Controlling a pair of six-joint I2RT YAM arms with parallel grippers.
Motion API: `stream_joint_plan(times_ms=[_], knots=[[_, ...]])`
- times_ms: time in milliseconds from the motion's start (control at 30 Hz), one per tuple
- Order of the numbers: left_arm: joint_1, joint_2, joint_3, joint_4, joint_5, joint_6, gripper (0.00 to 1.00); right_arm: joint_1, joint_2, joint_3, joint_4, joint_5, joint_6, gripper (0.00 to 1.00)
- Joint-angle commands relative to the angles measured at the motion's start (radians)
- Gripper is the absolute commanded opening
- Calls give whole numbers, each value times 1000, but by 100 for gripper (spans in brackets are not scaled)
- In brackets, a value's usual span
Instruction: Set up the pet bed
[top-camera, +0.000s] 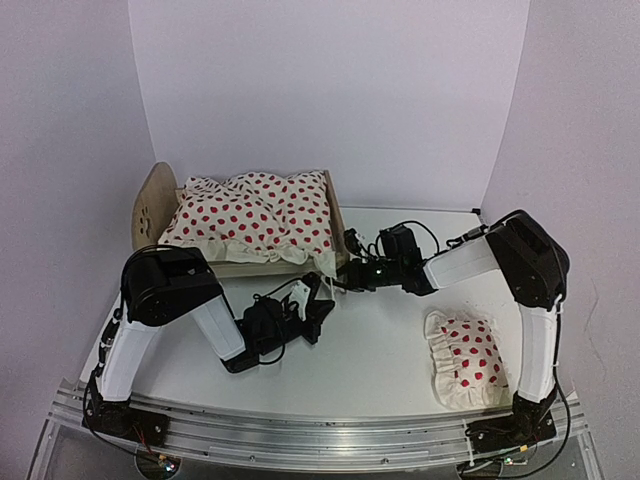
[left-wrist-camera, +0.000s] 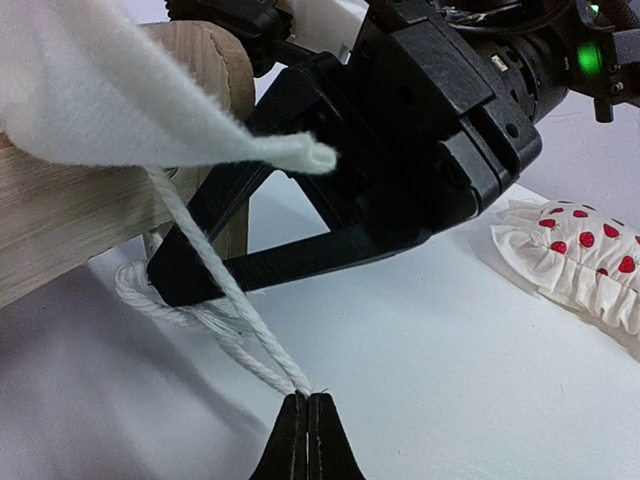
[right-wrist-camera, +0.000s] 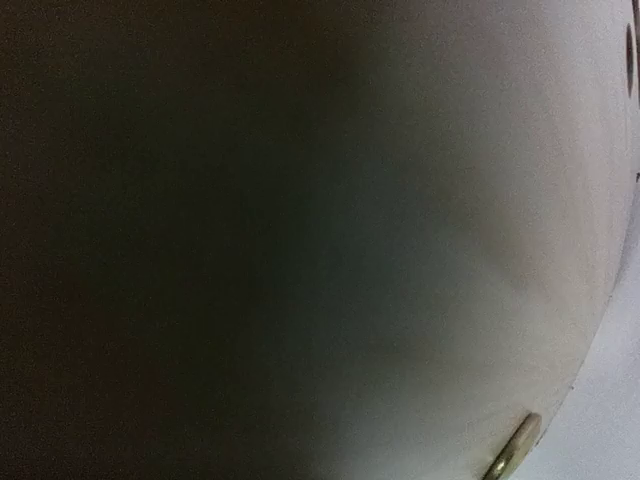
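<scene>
At the back left corner of the white tabletop (top-camera: 370, 350) stands the small light plywood pet bed (top-camera: 150, 208), its rounded headboard toward the left edge and its lower footboard toward the middle. A cream, red-spotted ruffled mattress (top-camera: 255, 210) lies in it. Both arms reach to the bed's near footboard corner.

The left gripper (left-wrist-camera: 308, 428) has its jaws pressed together on a white twisted cotton cord (left-wrist-camera: 272, 360). The cord runs up from the pinch toward the wooden frame, and its loops lie around the foot of the leg. This pull looks meant to hold the cord taut. The right gripper (left-wrist-camera: 178, 285) comes in from the other side, its black fingers closed to a point right at those loops. Whether it pinches the cord or merely presses on it I cannot tell. Its own wrist camera is blurred against a pale surface and shows nothing useful.

Probably the cord is being tied or freed at the leg, one arm tensioning while the other works the loops. A matching red-spotted ruffled pillow (top-camera: 465, 360) lies near the front right corner, well apart from the bed, likely set aside for later.
</scene>
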Motion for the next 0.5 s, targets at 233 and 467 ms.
stream_joint_plan(times_ms=[233,467], knots=[[0,-108,-95,178,44,194,38,14,62,-16,150,-85,54,0],[-2,-230,-208,148,39,272,50,14,79,-10,150,-61,61,0]])
